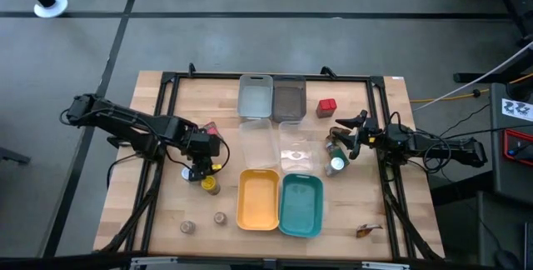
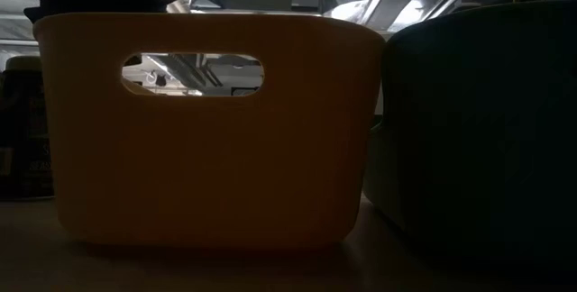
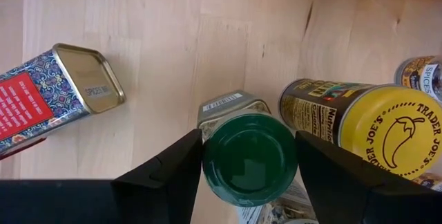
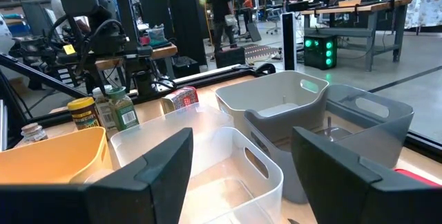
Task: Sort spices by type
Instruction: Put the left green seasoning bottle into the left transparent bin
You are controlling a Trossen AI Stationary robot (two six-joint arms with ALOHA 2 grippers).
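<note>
Two dark fingers (image 3: 173, 182) of the left gripper (image 1: 202, 160) spread on either side of a green-lidded glass spice jar (image 3: 248, 156), lid between the tips, no clear contact visible on either side. Just beside that jar, a yellow-lidded round spice tin (image 3: 359, 127) printed with a chilli pepper, and on the other side, apart from it, a red and blue patterned boxy tin (image 3: 52, 96) lying on its side on the pale wooden table (image 3: 207, 37). Farther across, seen from above, a yellow plastic tray (image 1: 258, 198) and a teal plastic tray (image 1: 301, 205) side by side near the front edge, two clear trays (image 1: 279, 147) behind them, then a light grey tray (image 1: 256, 97) and a dark grey tray (image 1: 289, 97). Beside the dark grey tray, a small red boxy tin (image 1: 326, 107). Right gripper (image 1: 343, 141) open and empty, near a white-lidded jar (image 1: 336, 163) at the clear trays' right side. Two small brown jars (image 1: 204, 222) near the front left.
</note>
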